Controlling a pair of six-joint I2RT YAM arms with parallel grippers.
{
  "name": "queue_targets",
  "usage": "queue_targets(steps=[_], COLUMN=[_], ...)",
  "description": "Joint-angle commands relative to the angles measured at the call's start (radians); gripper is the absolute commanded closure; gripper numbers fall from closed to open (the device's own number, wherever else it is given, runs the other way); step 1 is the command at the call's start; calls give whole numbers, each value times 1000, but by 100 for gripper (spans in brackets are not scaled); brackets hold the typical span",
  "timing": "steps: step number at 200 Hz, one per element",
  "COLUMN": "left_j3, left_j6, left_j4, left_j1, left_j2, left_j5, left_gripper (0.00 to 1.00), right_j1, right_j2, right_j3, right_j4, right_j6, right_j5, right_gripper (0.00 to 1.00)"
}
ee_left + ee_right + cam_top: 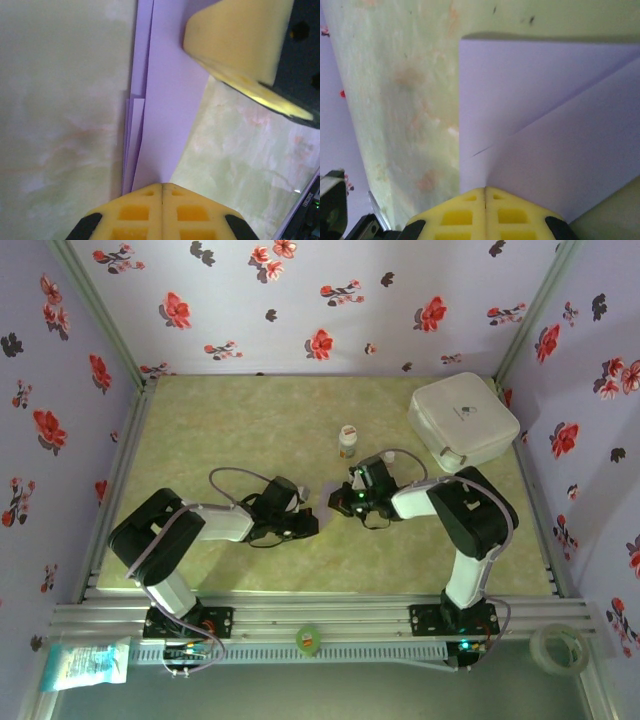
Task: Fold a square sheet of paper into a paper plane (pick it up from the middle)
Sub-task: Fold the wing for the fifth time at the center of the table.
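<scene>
Left gripper: clenched, yellow fingertips pressed together with no gap; the lilac paper tapers straight into their seam, so it looks pinched there.
Right gripper: also clenched; its tips meet the paper's near edge, but I cannot tell whether they clamp it or only press on it.
Square sheet of paper: already creased, with several layers stacked along its left edge in the left wrist view. In the right wrist view a diagonal flap overlaps a flat panel, and a shadow runs along its far edge.
Right fingers: a yellow pad over the far end of the paper, seen from the left wrist.
Arms: in the top view both reach inward, and the left gripper and right gripper are near each other at mid-table.
Table: green marbled surface.
Small bottle: upright, just beyond the grippers.
White box: far right corner, well apart from the paper.
Green tape roll: on the front rail between the arm bases.
</scene>
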Motion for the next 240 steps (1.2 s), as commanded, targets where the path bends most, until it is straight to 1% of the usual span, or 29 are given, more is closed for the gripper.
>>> queue_targets(steps=[1,28,51,86,112,163,195,213,229,240], left_j3=[-41,-41,-39,-42,-60,-70,-91,-90,-72,-48], left_j6=[-5,-5,-7,-22,-31,-78,-170,-191,-175,-138], left_j4=[-121,-120,-116,-93,-76,-21,114,135,91,15], left_j1=[7,7,6,5,4,-14,-29,-38,-40,-40], left_j2=[49,47,46,42,38,28,22,-8,-60,-105], left_j5=[-25,-26,-25,-25,-25,-28,-12,-16,-28,-47], left_gripper=[100,100,100,100,100,100,100,100,91,85], right_j1=[-59,-103,-130,-134,-138,-127,-108,-92,-82,-77], right_j2=[-7,4,5,-33,-83,-221,-277,-309,-333,-343], right_j3=[26,52,59,75,64,10,-42,-66,-85,-93], right_j4=[-122,-179,-163,-175,-198,-191,-204,-227,-247,-253], right_j6=[-35,-12,5,-9,-26,-35,-27,-25,-24,-24], right_j5=[202,246,257,289,338,305,269,264,260,250], right_gripper=[100,100,99,97,95,90,87,85,83,82])
